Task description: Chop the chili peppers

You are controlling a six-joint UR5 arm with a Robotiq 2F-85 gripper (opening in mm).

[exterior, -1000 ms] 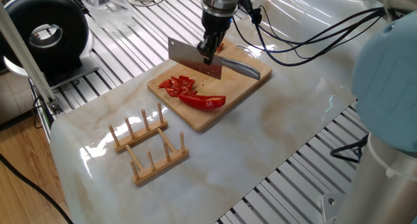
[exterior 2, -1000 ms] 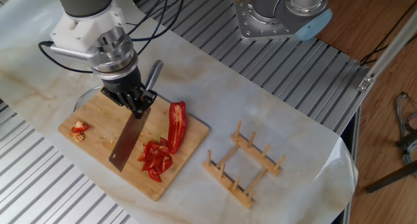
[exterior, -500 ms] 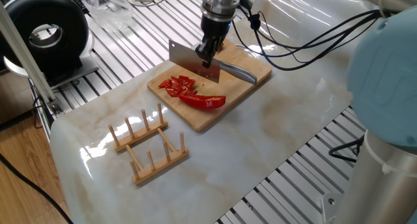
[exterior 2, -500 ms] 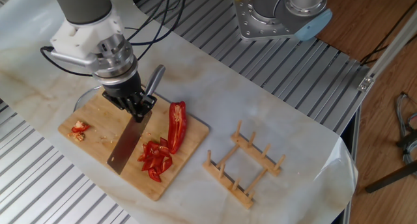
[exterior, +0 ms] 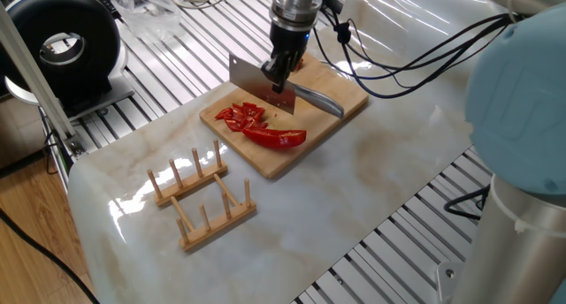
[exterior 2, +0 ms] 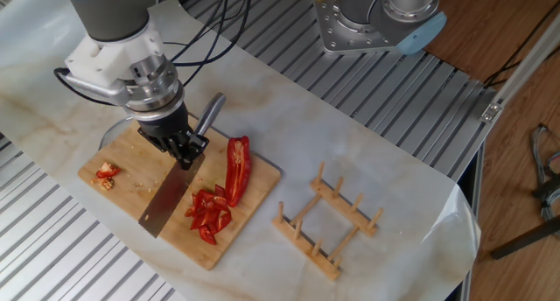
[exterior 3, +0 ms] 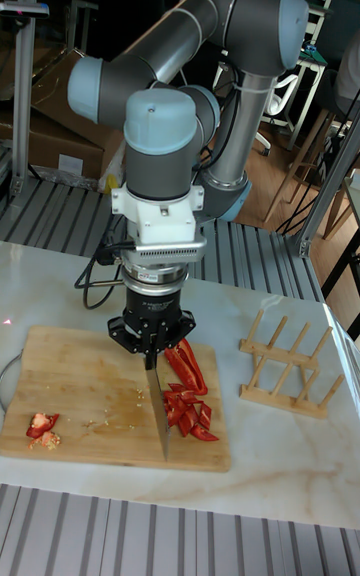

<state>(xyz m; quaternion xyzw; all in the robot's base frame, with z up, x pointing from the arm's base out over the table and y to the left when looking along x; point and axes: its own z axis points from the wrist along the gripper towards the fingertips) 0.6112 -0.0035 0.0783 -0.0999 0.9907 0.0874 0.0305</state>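
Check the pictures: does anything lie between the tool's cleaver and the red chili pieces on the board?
Nothing visible does. The tool holds the cleaver right beside the chili peppers, with only bare cutting board between.

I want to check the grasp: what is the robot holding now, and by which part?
The gripper holds a cleaver. Its jaws are shut on the top of the blade near the handle, not on the handle itself.
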